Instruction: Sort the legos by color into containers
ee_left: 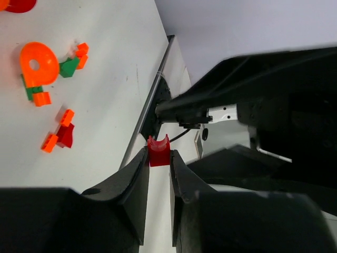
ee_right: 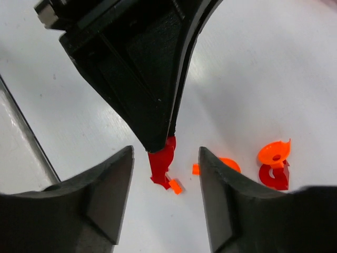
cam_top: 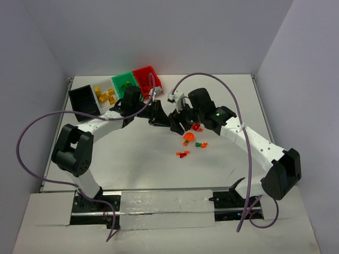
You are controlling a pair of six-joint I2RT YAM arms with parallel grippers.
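Observation:
My left gripper (ee_left: 158,158) is shut on a small red lego (ee_left: 158,153), pinched at the fingertips above the table. In the right wrist view the same red lego (ee_right: 162,161) hangs from the left arm's black fingertips (ee_right: 152,132), between the spread fingers of my open right gripper (ee_right: 166,152), which do not touch it. From above, the left gripper (cam_top: 160,117) and right gripper (cam_top: 177,120) meet tip to tip at mid-table. The black (cam_top: 85,100), white (cam_top: 105,95), green (cam_top: 125,83) and red (cam_top: 146,78) containers stand at the back left.
Loose legos lie right of the grippers: an orange round piece (cam_top: 188,137), a green-and-orange bit (cam_top: 200,144), a red-orange cluster (cam_top: 183,154) and a red ring (cam_top: 197,127). Yellow pieces fill the white container. The right arm's cable (cam_top: 212,79) arcs overhead.

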